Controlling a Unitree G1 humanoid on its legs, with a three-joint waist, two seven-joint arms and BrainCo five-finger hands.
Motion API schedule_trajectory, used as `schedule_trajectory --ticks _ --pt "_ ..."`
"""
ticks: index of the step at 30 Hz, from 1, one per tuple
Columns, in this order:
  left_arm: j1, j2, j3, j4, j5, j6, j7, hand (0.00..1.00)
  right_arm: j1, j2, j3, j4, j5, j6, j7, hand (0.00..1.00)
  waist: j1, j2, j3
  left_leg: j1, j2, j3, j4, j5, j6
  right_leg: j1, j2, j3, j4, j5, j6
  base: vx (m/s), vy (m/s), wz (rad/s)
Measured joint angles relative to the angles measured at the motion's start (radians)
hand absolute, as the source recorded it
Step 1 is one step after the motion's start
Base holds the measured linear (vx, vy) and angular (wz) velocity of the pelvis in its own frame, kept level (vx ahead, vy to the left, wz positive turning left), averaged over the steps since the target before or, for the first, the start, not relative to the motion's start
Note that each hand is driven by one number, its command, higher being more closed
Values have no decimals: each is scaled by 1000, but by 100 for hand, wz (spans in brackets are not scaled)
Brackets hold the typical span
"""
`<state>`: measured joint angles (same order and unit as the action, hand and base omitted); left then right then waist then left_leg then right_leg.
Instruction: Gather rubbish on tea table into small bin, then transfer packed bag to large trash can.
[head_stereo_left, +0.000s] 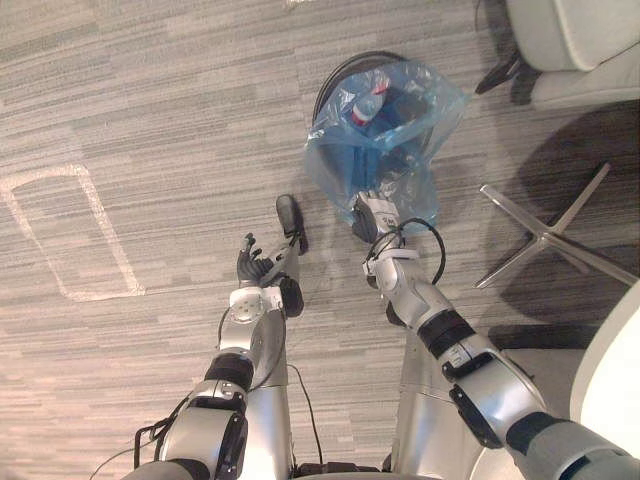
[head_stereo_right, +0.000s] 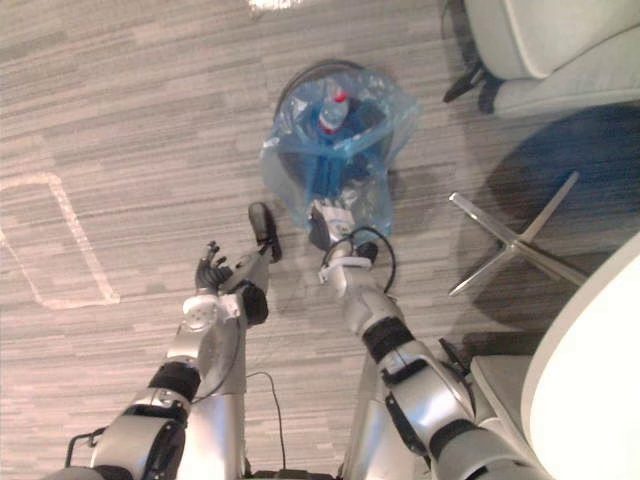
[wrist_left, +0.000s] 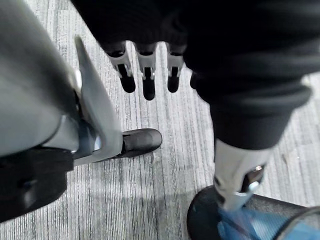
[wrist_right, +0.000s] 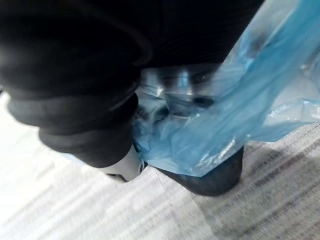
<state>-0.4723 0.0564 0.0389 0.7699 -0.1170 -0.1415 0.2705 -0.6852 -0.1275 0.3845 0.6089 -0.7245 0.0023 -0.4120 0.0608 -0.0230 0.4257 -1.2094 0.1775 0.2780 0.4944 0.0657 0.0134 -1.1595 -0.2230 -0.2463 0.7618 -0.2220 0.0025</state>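
Under me lies grey striped carpet (head_stereo_left: 150, 100), running out on every side. On it, to my left, a pale taped outline (head_stereo_left: 72, 235) marks a slanted rectangle. To my right a silver star-shaped table base (head_stereo_left: 545, 237) rests on the carpet, its spokes spread flat. At the far right stands a light grey upholstered seat (head_stereo_left: 580, 40), well apart from the taped outline.

Bright, even light falls on the grey carpet (head_stereo_left: 150, 100).
We see a piece of pale tape at the carpet's far edge, a broad soft shadow (head_stereo_left: 570, 150) around the metal table base (head_stereo_left: 545, 238), and pale glints on the blue bag (wrist_right: 215, 150).
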Motion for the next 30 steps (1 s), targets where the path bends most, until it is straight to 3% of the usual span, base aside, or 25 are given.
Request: schedule_trajectory --ticks 3,11,16,23,30 --pt "18 -3 -21 -4 20 1 -4 0 37 10 0 -41 28 -6 -1 100 -1 -2 -4 28 8 -1 13 -12 -1 34 7 2 0 0 0 -64 -26 -11" --pt "124 1 -60 -11 64 20 -20 0 197 10 17 -348 99 -33 5 100 -4 -10 -20 212 18 5 -15 -27 -1 229 30 0 -66 4 3 -50 -28 -8" --pt "221 7 -89 12 97 32 -22 0 339 9 64 -526 141 -61 32 100 -13 -33 -75 428 3 15 -102 -27 -19 457 45 -11 -189 18 21 49 -18 -2" --pt "292 39 -148 166 126 46 -39 0 397 9 111 -583 190 -115 84 100 -30 -71 -165 675 -27 18 -238 -19 -32 720 71 -12 -382 57 45 130 0 -4" --pt "347 54 -182 221 155 67 -41 0 429 -3 110 -511 225 -121 147 100 -46 -76 -203 838 -45 41 -338 -6 -30 897 97 8 -552 122 57 124 14 -11"
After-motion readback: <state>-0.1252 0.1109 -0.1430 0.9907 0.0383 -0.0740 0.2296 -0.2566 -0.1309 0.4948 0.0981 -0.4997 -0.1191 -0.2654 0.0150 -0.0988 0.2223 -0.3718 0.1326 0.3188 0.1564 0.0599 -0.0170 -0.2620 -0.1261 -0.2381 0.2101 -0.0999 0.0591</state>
